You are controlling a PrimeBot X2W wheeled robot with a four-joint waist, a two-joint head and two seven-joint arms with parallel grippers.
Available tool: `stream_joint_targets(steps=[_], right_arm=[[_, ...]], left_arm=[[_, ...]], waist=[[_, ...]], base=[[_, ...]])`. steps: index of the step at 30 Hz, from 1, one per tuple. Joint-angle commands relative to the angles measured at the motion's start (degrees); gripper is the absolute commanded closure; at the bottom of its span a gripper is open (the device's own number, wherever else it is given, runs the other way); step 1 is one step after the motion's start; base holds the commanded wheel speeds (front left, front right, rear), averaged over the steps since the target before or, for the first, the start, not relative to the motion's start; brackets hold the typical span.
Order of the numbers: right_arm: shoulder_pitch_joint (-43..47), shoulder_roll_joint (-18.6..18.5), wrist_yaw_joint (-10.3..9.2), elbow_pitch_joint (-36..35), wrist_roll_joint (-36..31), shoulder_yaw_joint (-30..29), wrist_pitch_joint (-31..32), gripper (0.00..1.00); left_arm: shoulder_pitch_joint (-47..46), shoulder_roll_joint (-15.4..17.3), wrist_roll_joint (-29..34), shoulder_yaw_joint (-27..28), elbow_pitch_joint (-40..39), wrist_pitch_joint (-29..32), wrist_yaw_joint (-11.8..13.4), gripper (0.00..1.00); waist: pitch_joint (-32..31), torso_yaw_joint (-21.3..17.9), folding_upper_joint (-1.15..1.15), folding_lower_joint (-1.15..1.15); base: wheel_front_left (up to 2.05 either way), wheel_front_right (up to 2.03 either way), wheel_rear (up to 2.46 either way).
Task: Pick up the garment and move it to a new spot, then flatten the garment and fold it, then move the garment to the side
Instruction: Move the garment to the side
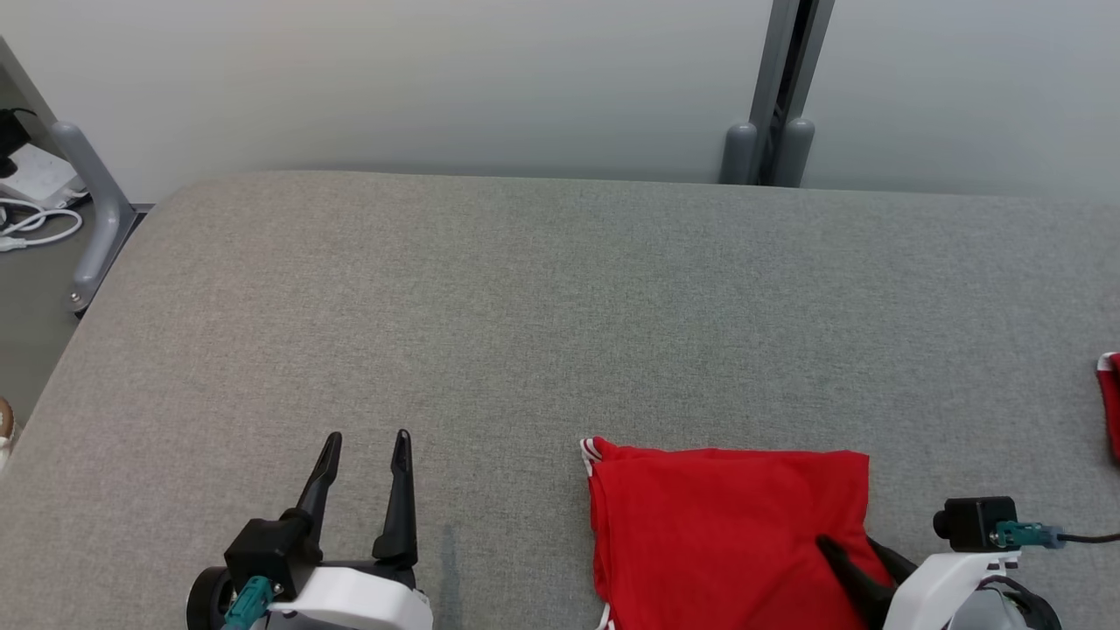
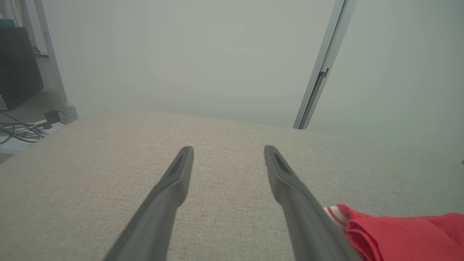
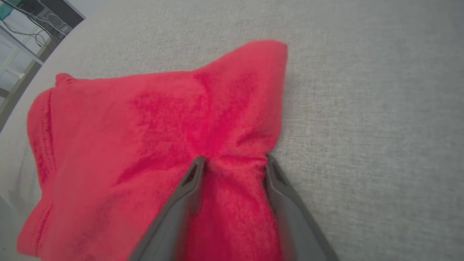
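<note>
Right gripper (image 3: 233, 161): its jaws stand wide, astride a raised ridge of the garment (image 3: 145, 127) near the cloth's right-hand edge. The fabric puckers between the two fingers. Whether they bear on it firmly cannot be told.

The garment lies at the near edge of the table (image 1: 560, 306), right of centre, as a compact red rectangle with a white-striped hem at its far left corner. It looks folded, so the step in hand is judged to be the grasp for the move to the side.

Procedure for a clean grasp:
- Close on every layer of the ridge, not the top ply alone. A shallow bite is likely to peel the fold open.
- Lift only enough to clear the surface, or drag low, so that the free left half trails flat.
- Move slowly — the cloth looks thin and limp.

Left gripper (image 1: 367, 437): jaws spread wide and empty, fingers over bare table, well apart from the garment's left edge. It is placed to steady that edge if the fold begins to open.

Farther right, a second red item (image 1: 1109, 402) lies at the table's right edge — set the garment down short of it.
</note>
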Motion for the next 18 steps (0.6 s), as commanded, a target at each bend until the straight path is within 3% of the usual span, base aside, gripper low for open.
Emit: stream_joint_targets(steps=[1,2,10,18], right_arm=[[-0.3,-0.7,0.00,-0.1,0.7,1.4,0.5,0.71],[-0.8,-1.3,0.00,-0.2,0.8,2.5,0.2,1.00],[-5.0,-4.3,-0.01,1.9,-0.6,9.2,-4.9,1.00],[-11.7,-9.2,-0.01,2.8,-5.0,17.3,-7.9,1.00]], left_arm=[[-0.8,0.3,0.2,0.1,0.1,-0.2,0.3,0.00],[-0.8,0.3,0.1,0.1,0.0,-0.2,0.4,0.00],[-0.6,0.3,0.1,0.1,0.0,-0.2,0.0,0.00],[-1.1,0.3,0.9,-1.0,-0.8,-0.2,-0.3,0.00]], waist=[[0.0,0.1,0.00,0.00],[0.0,0.1,0.00,0.00],[-0.3,-1.1,0.00,0.00],[0.0,-5.2,0.00,0.00]], base=[[0.00,0.00,0.00],[0.00,0.00,0.00],[0.00,0.00,0.00],[0.00,0.00,0.00]])
